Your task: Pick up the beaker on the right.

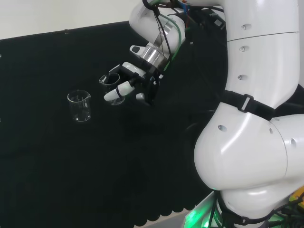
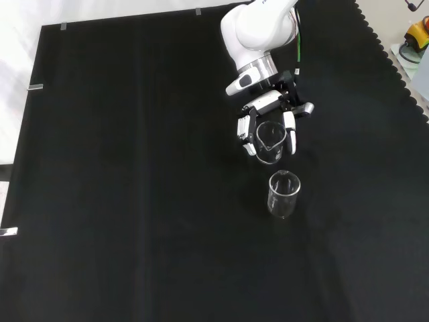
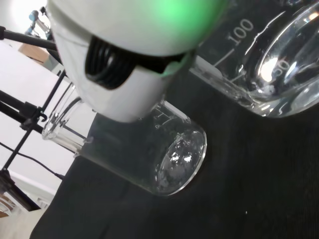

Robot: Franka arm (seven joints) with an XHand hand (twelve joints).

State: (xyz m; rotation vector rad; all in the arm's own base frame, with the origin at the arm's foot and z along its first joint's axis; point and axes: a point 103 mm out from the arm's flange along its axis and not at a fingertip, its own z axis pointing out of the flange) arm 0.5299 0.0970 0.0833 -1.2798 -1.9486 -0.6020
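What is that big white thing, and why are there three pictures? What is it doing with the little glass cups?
The big white thing is a robot arm. At its end is a robot hand with fingers, like yours. The three pictures come from three cameras: one looks over the arm from behind, one looks down from the front, and one sits at the wrist, very close.

There are two clear glass cups called beakers. The robot hand has its fingers curled round one beaker. The other beaker stands free beside it, and nothing touches it. I cannot tell whether the held one is off the black cloth yet.
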